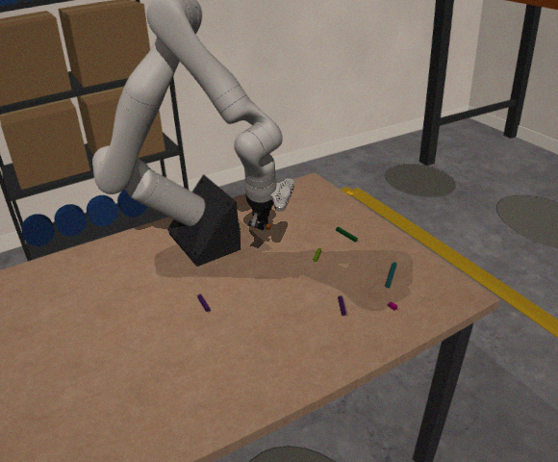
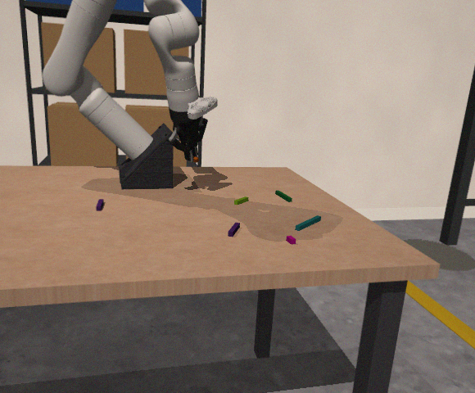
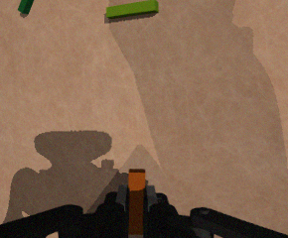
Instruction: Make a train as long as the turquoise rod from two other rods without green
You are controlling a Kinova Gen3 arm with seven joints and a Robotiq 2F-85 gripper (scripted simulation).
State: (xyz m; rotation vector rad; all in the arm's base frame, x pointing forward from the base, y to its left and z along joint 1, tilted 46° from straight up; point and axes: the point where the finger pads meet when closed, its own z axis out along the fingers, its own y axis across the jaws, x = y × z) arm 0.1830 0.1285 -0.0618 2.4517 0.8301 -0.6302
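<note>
My gripper is shut on an orange rod and holds it a little above the table near the arm's black base. The turquoise rod lies at the right of the table. One purple rod lies left of it, and a second purple rod lies further left. A lime rod, a green rod and a short magenta rod lie flat too.
The arm's black base block stands at the back of the wooden table. A shelf with cardboard boxes stands behind. A yellow floor stripe runs past the table's right edge.
</note>
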